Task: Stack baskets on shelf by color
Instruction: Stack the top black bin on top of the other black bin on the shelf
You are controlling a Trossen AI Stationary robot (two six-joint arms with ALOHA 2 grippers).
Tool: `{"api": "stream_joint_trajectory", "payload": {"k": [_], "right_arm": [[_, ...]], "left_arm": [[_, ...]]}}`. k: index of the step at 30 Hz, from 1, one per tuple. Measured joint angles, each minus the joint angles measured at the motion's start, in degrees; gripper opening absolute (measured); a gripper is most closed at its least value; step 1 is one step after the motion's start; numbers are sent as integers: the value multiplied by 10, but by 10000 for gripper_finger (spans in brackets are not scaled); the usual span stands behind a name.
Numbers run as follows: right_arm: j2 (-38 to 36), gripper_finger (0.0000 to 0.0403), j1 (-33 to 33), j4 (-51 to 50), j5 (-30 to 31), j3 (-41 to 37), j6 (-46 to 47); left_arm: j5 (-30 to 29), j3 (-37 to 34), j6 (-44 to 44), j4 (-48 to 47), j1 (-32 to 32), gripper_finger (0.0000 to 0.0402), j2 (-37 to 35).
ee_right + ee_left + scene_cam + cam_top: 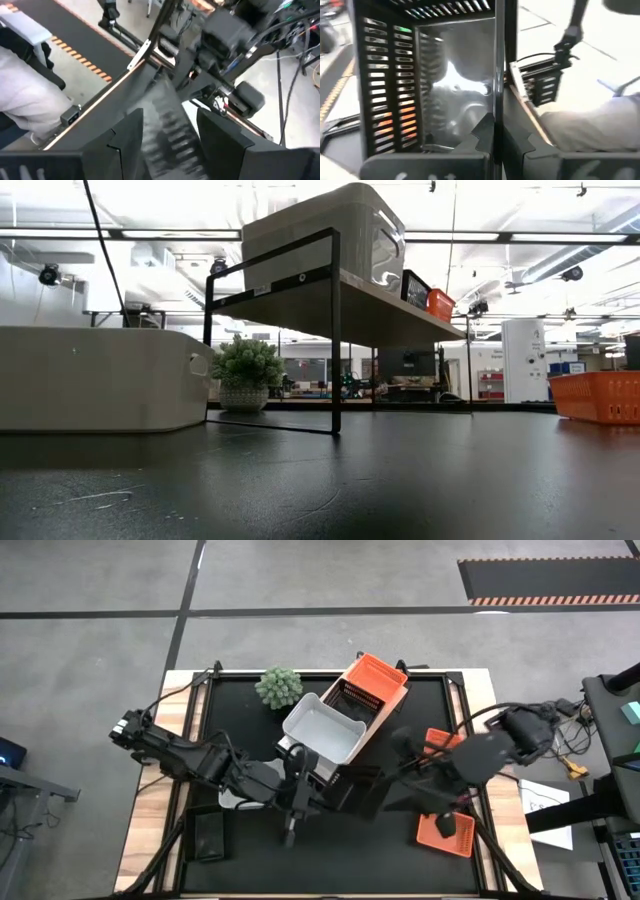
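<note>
A wooden shelf (378, 712) stands slantwise at mid-table. It bears a white basket (322, 727), a black one (356, 695) and an orange one (377, 675). My left gripper (498, 131), near the shelf's front end (312, 790), is shut on another black slatted basket (435, 85). My right gripper (170, 145), just right of it (398, 765), is open. A blurred black slatted basket (167, 132) shows between its fingers, and I cannot tell whether they touch it. The low view shows neither gripper. My left gripper pinches one side wall (498, 75) of the black basket, with one finger inside the basket and one outside. The fingers come in over the rim and point toward the basket's glossy bottom. The basket is tipped on its side, its opening facing my wrist.
Two orange baskets (445, 830) (440, 740) lie on the table's right part. A white basket (100, 380) and a black one (208, 835) lie on the near left. A small green plant (278, 686) stands at the far left beside the shelf.
</note>
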Motion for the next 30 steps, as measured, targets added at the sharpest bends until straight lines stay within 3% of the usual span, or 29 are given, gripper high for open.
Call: {"api": "stream_joint_trajectory", "payload": {"k": [18,26,30], "right_arm": [[44,178,-18,-23,-67,0,54],[57,177,-37,-36,-173,0,89],[62,160,-38,-42,-187,0,91]], "left_arm": [[25,-17,4,41,0,0,20],[25,-24,31,57,1,0,20],[25,-24,51,67,1,0,20]]}}
